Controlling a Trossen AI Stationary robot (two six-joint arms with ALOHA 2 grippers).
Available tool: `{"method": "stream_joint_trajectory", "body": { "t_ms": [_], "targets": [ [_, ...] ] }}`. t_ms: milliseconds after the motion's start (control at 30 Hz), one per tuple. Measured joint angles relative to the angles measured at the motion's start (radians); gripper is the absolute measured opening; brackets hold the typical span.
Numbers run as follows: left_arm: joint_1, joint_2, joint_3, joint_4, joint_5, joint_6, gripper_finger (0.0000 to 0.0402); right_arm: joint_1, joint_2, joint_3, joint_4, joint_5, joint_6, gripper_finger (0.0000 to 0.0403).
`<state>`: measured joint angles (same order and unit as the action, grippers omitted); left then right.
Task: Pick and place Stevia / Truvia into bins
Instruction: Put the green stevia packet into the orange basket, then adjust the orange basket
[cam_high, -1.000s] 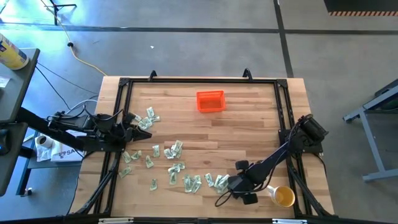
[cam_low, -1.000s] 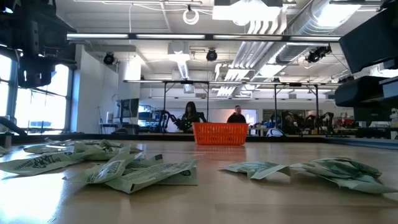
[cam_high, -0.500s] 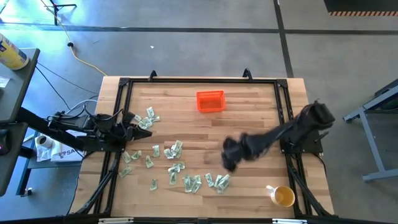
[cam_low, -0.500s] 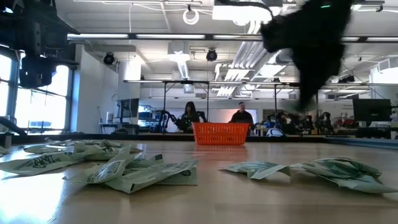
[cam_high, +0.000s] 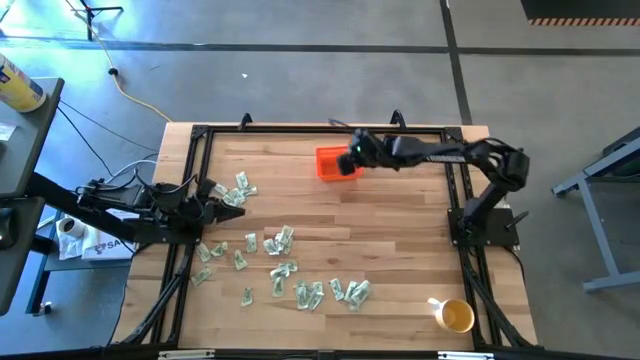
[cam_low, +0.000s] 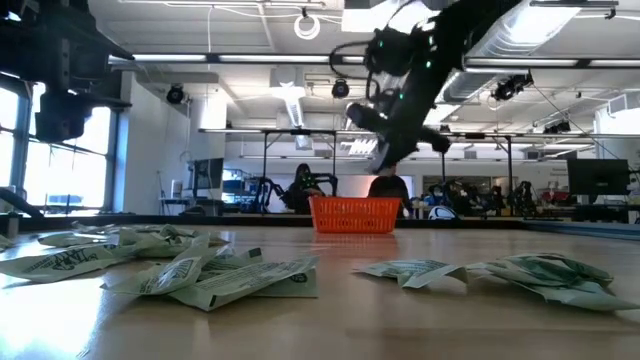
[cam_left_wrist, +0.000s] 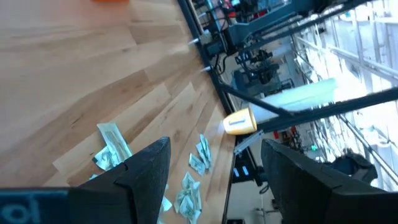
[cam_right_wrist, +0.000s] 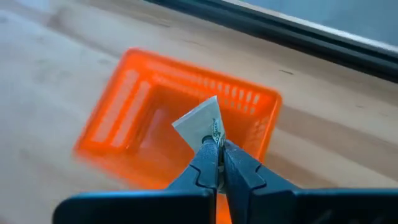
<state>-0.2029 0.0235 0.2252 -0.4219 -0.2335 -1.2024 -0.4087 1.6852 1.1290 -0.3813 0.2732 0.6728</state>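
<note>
Seen from above, reaching across the far side of the table (cam_high: 400, 215), right gripper (cam_high: 349, 160) hanging at the right end of the orange bin (cam_high: 334, 162); sachets (cam_high: 283, 268) lying scattered over the near left part of the wood, a yellow cup (cam_high: 455, 316) sitting at the near right corner well apart from them, left gripper (cam_high: 212, 203) waiting at the left edge beside the nearest packets. At table height, sachets (cam_low: 220, 272) crowding the foreground, bin (cam_low: 354, 214) standing far behind with people beyond it, right gripper (cam_low: 385, 160) hovering just above its rim. From the left wrist, fingers (cam_left_wrist: 146, 171) spreading wide with nothing between them, packets (cam_left_wrist: 112, 145) and the cup (cam_left_wrist: 238, 122) lying ahead. From the right wrist, fingers (cam_right_wrist: 204, 168) pinching together on one sachet (cam_right_wrist: 201, 124) over the bin (cam_right_wrist: 118, 112).
</note>
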Motion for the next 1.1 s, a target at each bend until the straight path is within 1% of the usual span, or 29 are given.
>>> {"method": "stream_joint_trajectory", "body": {
  "t_ms": [100, 200, 333, 400, 467, 600, 900, 967, 1100],
  "targets": [
    [0.0, 0.0, 0.0, 0.0, -0.016, -0.014, 0.0285, -0.049, 0.057, 0.0, 0.072, -0.081, -0.017, 0.0012],
    [0.0, 0.0, 0.0, 0.001, -0.041, -0.015, 0.0285, -0.065, 0.107, 0.0, 0.132, -0.136, -0.027, 0.003],
    [0.0, 0.0, 0.0, 0.001, -0.061, -0.037, 0.0285, -0.065, 0.163, 0.0, 0.157, -0.155, -0.027, 0.006],
    [0.0, 0.0, 0.0, 0.001, -0.062, -0.037, 0.0285, -0.065, 0.179, 0.0, 0.167, -0.183, -0.027, 0.0075],
    [0.0, 0.0, 0.0, 0.001, -0.064, -0.037, 0.0285, -0.062, 0.183, 0.0, 0.167, -0.204, -0.029, 0.009],
    [0.0, 0.0, 0.0, 0.001, -0.074, -0.037, 0.0285, -0.04, 0.179, 0.0, 0.152, -0.233, -0.086, 0.011],
    [0.0, 0.0, 0.0, 0.001, -0.075, -0.037, 0.0285, 0.027, 0.177, 0.001, 0.039, -0.33, -0.094, 0.0113],
    [0.0, 0.0, 0.0, 0.001, -0.075, -0.037, 0.0285, 0.053, 0.177, 0.001, 0.02, -0.362, -0.074, 0.0113],
    [0.0, 0.0, 0.0, 0.002, -0.075, -0.037, 0.0285, 0.115, 0.166, 0.001, 0.003, -0.387, -0.028, 0.0113]
  ]
}}
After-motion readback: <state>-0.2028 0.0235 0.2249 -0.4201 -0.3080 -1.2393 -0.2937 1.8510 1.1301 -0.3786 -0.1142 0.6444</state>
